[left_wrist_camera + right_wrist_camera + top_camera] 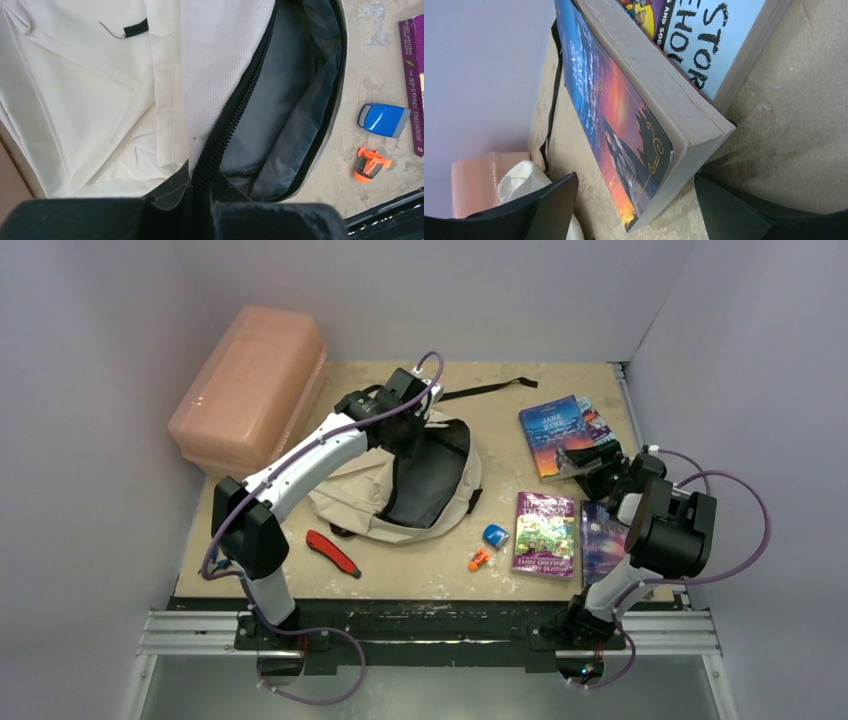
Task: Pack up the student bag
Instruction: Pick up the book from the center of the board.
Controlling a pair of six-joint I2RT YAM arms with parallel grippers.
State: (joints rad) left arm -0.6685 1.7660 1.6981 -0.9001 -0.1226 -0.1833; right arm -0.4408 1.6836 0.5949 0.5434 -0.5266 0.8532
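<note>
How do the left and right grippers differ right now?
The left gripper is shut, pinching the bag at its zip. The right gripper is open and grips nothing. The left sits at the bag's open mouth, while the right straddles a corner of the Jane Eyre book. Both are black, but only the right is low over the table.

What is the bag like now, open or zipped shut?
Open. The bag has its zipper parted, and the grey lining inside shows through the gap. The left gripper pinches the zipper's edge.
</note>
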